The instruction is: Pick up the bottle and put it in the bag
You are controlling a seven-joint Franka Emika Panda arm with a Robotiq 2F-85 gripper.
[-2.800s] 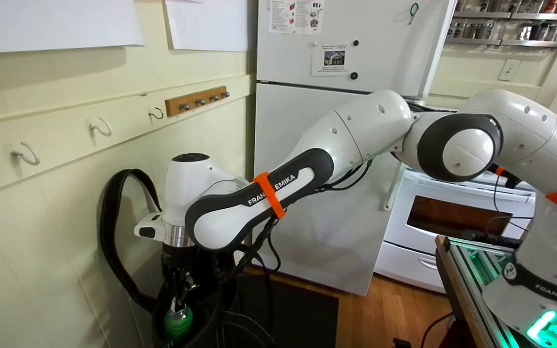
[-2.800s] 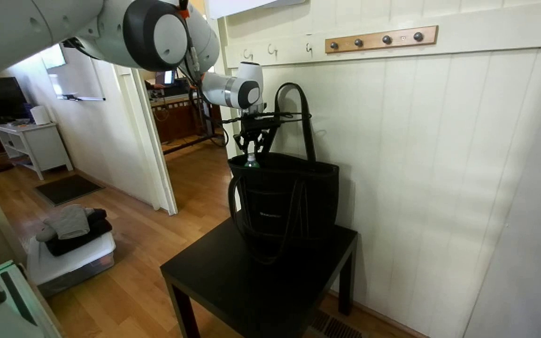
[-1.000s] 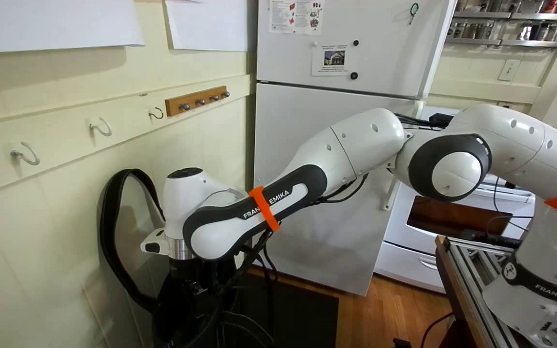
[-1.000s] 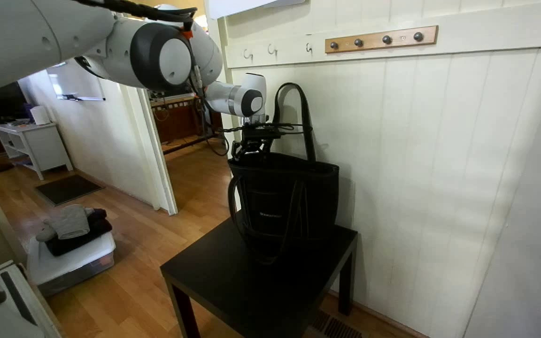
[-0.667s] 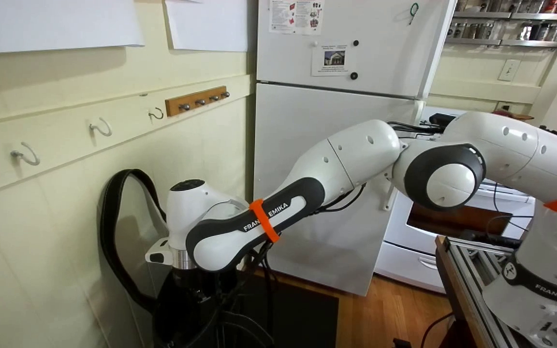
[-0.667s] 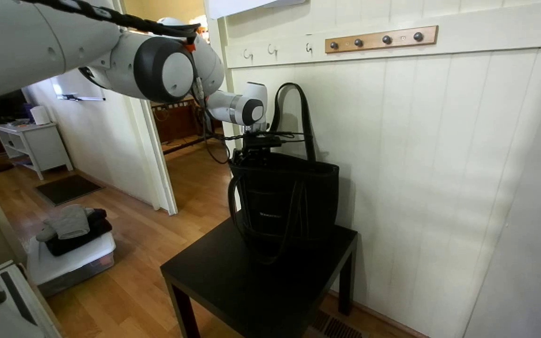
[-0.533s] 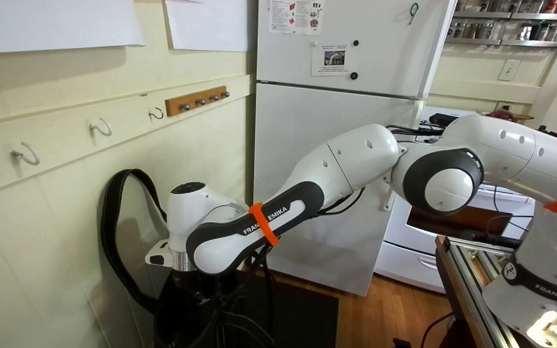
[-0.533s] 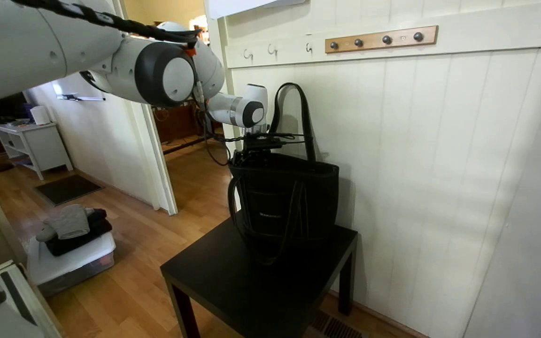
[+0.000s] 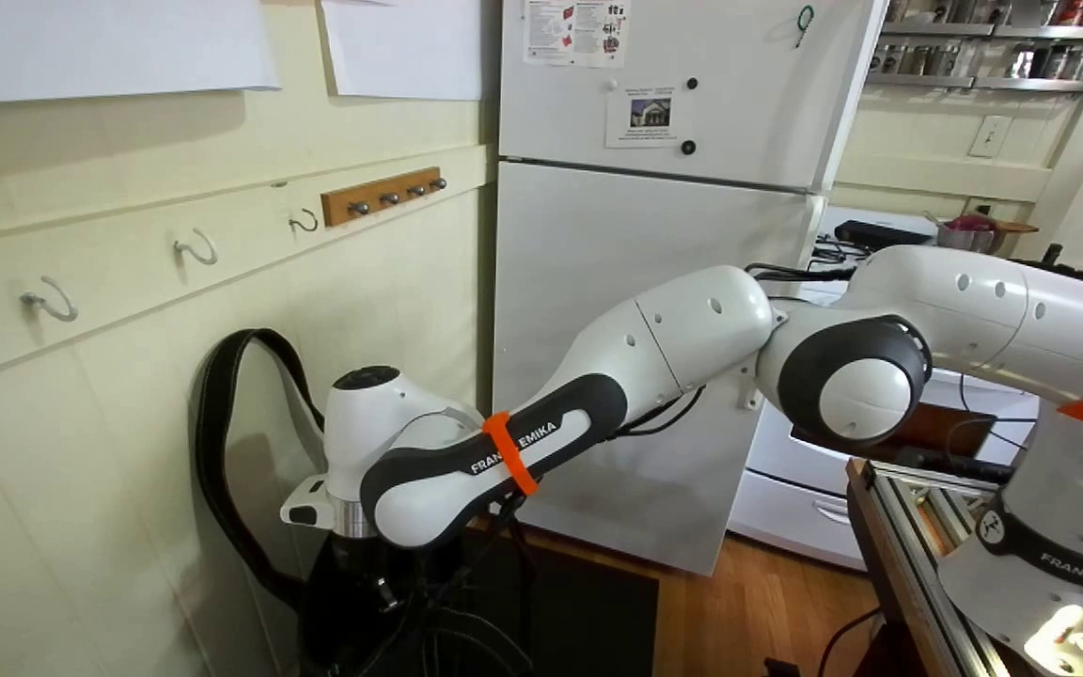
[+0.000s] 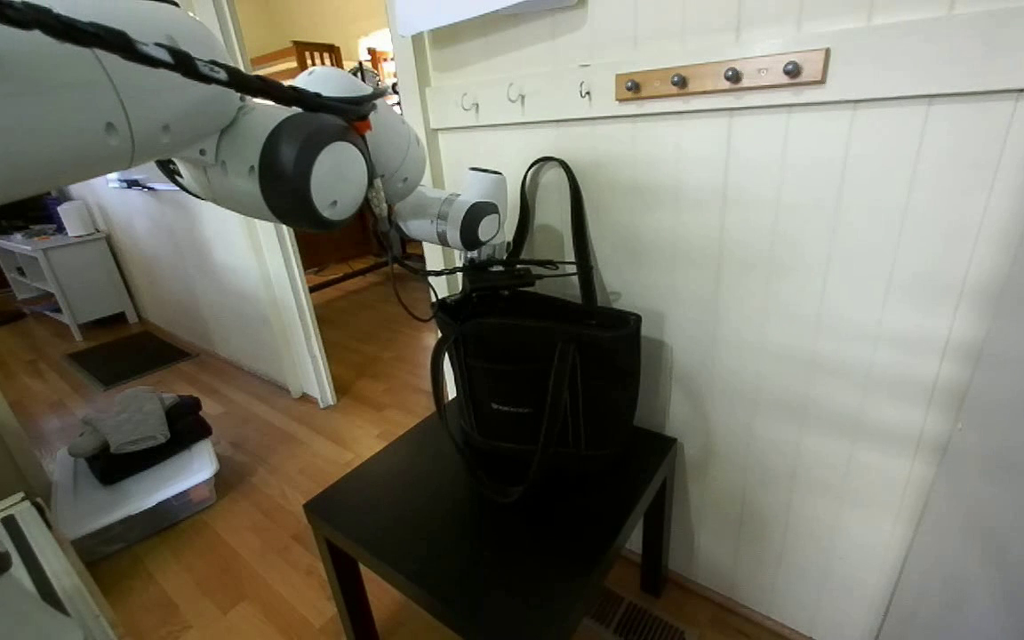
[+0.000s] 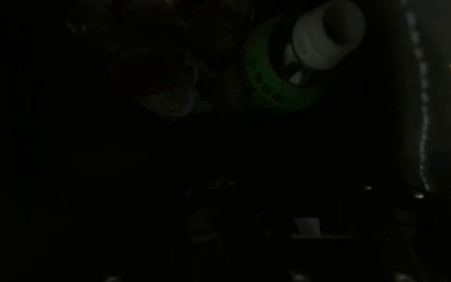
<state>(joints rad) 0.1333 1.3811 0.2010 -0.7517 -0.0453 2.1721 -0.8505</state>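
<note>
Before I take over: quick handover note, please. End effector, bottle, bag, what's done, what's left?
End effector: reaching down into the mouth of the bag; it is about half open.
Bottle: inside the bag; what it rests on is hidden.
Bag: upright on the black table.
Done: bottle is in the bag.
Left: likely confirm release, then lift straight out, clear of the raised strap.

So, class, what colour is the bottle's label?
The label is green; the dim wrist view shows it best.
</note>
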